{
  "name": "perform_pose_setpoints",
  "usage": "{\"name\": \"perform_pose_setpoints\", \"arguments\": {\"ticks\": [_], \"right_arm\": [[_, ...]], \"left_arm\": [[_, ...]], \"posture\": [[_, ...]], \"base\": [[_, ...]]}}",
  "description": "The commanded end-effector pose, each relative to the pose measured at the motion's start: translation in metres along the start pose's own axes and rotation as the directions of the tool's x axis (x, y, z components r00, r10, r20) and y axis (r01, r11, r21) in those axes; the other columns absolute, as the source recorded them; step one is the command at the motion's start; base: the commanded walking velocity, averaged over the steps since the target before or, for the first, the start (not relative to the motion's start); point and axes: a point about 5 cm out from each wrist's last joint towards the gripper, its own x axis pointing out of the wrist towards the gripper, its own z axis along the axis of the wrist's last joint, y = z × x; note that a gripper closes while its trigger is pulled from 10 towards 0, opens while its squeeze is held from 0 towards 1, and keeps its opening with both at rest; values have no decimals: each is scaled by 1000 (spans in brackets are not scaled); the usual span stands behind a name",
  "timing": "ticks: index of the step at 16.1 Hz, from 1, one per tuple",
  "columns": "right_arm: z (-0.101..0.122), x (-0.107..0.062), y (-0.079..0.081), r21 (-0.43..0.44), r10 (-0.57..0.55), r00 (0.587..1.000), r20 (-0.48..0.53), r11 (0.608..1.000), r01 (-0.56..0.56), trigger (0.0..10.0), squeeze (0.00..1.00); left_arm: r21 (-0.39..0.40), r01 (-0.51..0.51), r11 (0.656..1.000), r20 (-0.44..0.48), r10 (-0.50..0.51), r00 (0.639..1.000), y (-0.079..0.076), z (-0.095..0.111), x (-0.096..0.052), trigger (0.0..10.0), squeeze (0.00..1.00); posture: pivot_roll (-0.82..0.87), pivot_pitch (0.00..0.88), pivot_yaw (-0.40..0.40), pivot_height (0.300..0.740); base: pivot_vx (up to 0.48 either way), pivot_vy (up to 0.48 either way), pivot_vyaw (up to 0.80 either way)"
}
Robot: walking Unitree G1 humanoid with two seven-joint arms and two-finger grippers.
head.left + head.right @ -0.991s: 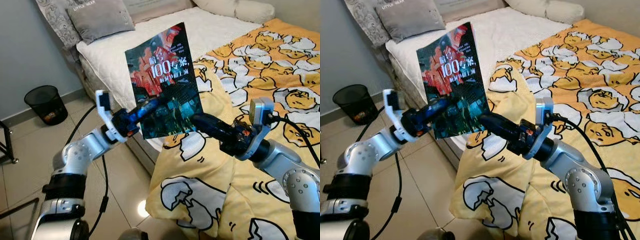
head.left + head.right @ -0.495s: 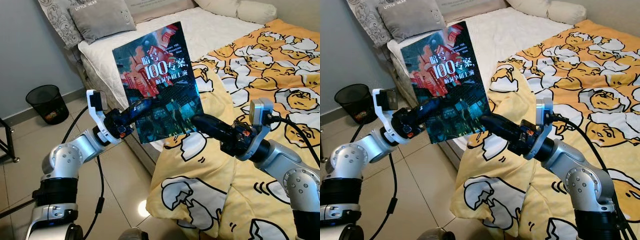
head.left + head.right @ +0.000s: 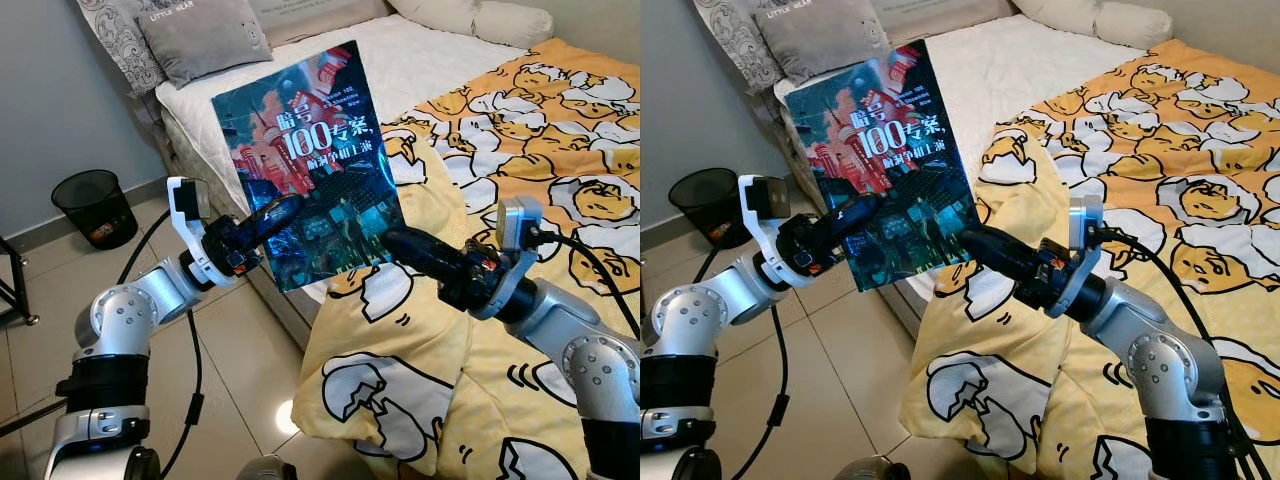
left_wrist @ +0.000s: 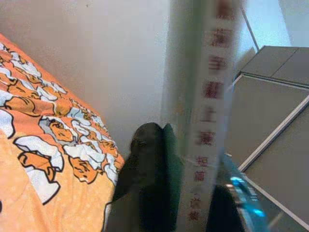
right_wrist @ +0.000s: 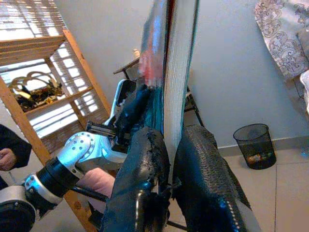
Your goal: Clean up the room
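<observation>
book: book (image 3: 308, 180) is hanging upright in the air over the edge of the bed (image 3: 300, 75), cover facing the head camera, clear of the yellow duvet (image 3: 500, 200)
left end effector: left end effector (image 3: 278, 207) is pinching the book across its lower left edge, one black finger lying over the cover; the wrist view is showing the spine squeezed between the pads
right end effector: right end effector (image 3: 400, 244) is clamping the lower right corner, fingers pressed onto the page block
why two grips: likely sharing the weight so the tall cover is not flopping while it is being held in the air
bin: black wastebasket (image 3: 92, 205) is sitting on the tile floor by the wall, well apart
pillow: grey pillow (image 3: 200, 35) is resting at the head of the bed
</observation>
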Motion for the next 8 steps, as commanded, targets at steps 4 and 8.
{"name": "perform_pose_setpoints", "arguments": {"ticks": [4, 8], "right_arm": [[10, 6, 2, -34, 28, 999, 38, 999, -27, 2902, 0], [9, 12, 5, -15, 52, 998, 42, 999, -52, 10000, 1000]], "left_arm": [[18, 11, 1000, -1, -11, 1000, -5, 8, -2, 0, 0], [20, 24, 1000, -10, -24, 1000, -5, 11, 2, 0, 0]], "posture": [[-18, 0, 69, 740], [-17, 0, 73, 740]], "base": [[0, 0, 0], [0, 0, 0]]}}
